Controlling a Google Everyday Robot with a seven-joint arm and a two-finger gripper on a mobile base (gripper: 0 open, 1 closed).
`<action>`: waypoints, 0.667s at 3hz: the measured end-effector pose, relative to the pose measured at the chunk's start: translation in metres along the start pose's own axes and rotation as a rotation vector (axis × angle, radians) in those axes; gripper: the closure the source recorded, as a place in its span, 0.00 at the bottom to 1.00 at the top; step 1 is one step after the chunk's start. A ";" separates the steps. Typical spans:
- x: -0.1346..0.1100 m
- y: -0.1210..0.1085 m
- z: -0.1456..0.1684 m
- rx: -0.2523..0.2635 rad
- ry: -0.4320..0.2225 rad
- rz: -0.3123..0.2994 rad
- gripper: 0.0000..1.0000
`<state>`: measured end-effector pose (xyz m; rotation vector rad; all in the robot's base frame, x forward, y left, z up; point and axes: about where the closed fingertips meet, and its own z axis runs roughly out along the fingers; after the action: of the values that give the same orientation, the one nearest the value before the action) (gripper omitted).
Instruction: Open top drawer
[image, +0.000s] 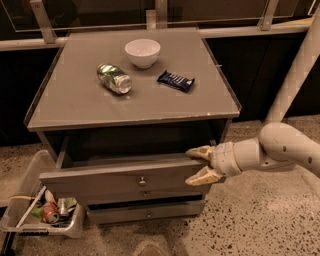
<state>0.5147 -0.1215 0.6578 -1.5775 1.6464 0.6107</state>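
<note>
Standing pulled out from cabinet, top drawer (100, 182) lies just left of pincer (199, 165). Pincer fingers are apart at drawer's right end, clamped on nothing. Judgement: opening mostly done, perhaps small pull left. Slimmer drawer (125, 214), below-left of pincer, is closed.

The arm (285, 147) is a smooth off-white tube with a rounded joint housing marked by a few small dark spots, narrowing to a paler, ringed wrist. Its gripper (199, 165), at the right end of the top drawer (100, 180) front, has two tapered cream-tan fingers (205, 176), spread apart.
</note>
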 end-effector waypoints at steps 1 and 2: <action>0.000 0.000 0.000 0.000 0.000 0.000 0.65; -0.009 0.019 -0.007 -0.009 -0.008 -0.027 0.88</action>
<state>0.4942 -0.1190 0.6659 -1.5992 1.6162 0.6105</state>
